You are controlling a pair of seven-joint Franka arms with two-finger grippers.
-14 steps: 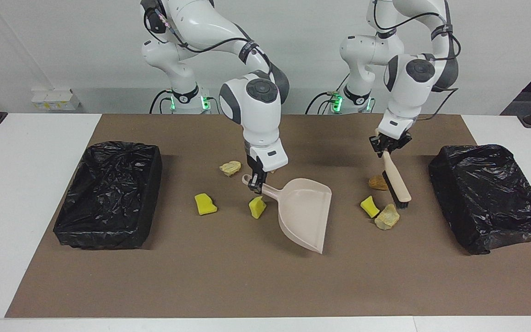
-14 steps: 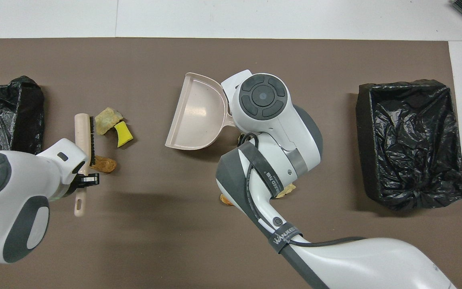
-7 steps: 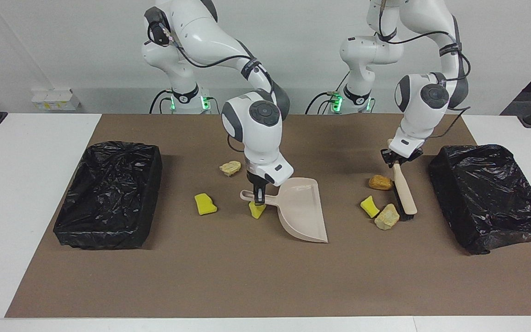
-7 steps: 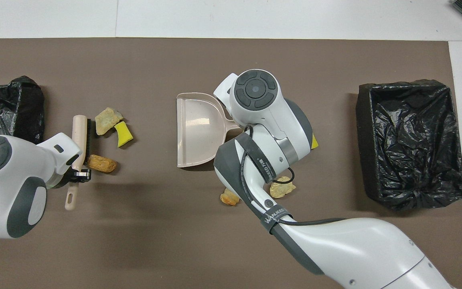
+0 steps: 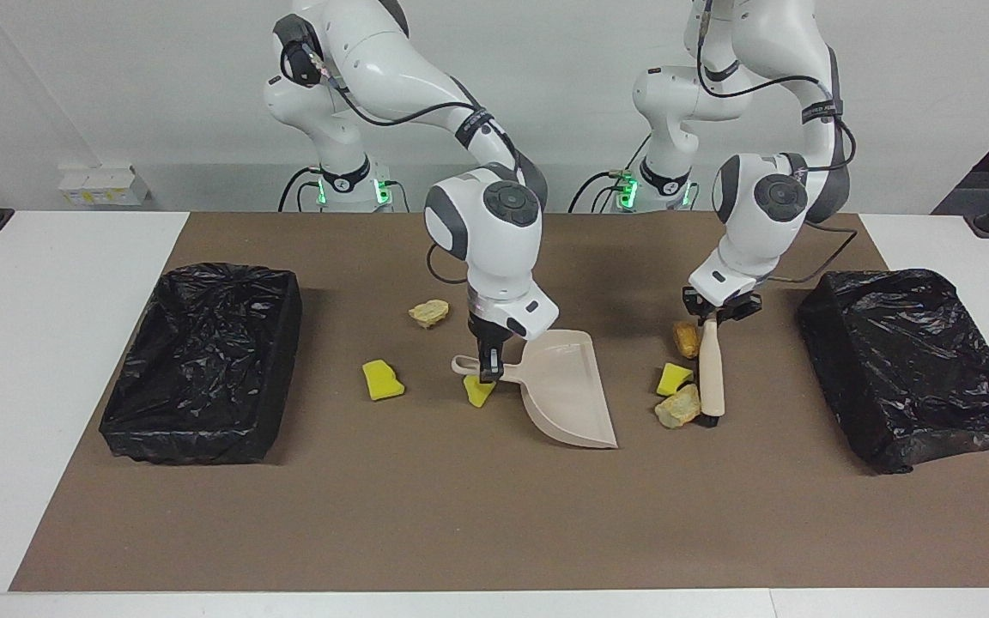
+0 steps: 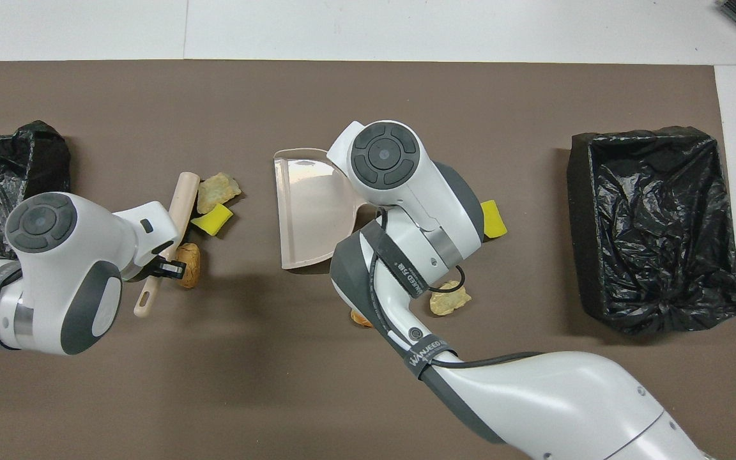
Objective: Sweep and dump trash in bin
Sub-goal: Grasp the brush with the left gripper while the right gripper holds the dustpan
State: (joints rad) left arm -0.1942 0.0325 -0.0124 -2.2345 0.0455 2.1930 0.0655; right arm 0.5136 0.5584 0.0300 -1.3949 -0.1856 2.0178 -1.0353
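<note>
1. While the left gripper [image 5: 715, 311] is clamping shut on the handle of the brush [image 5: 711, 369], the bristle end is resting on the mat [image 5: 460, 515] just below that gripper.
2. Three pieces of the trash, an orange-brown piece [image 5: 685, 337], a yellow wedge [image 5: 675, 378] and a beige lump [image 5: 677, 408], are lying just beside the brush, between the left gripper and the dustpan [image 5: 567, 395]. None is sitting in the pan yet.
3. The right gripper [image 5: 488, 365] is holding the dustpan by its handle, jaws closed narrow on it. The pan is sitting on the mat below it, open lip facing the brush, and is showing nothing inside.
4. A second yellow wedge [image 5: 479, 392] is lying directly under the right gripper. A third yellow wedge [image 5: 383, 380] and a second beige lump [image 5: 428, 312] are lying near that gripper, toward the right arm's end. A second orange-brown piece [image 6: 360, 317] is peeking out from under the right arm.
5. The bin at the left arm's end [image 5: 881, 279] and the bin at the right arm's end [image 5: 228, 273] are standing well apart from both grippers, with no trash showing in either. By my judgement the sweeping is only beginning and all the dumping is remaining.
6. The brown mat is lying flat over a white table [image 5: 48, 343], and a plain white wall [image 5: 117, 86] is closing off the room.
</note>
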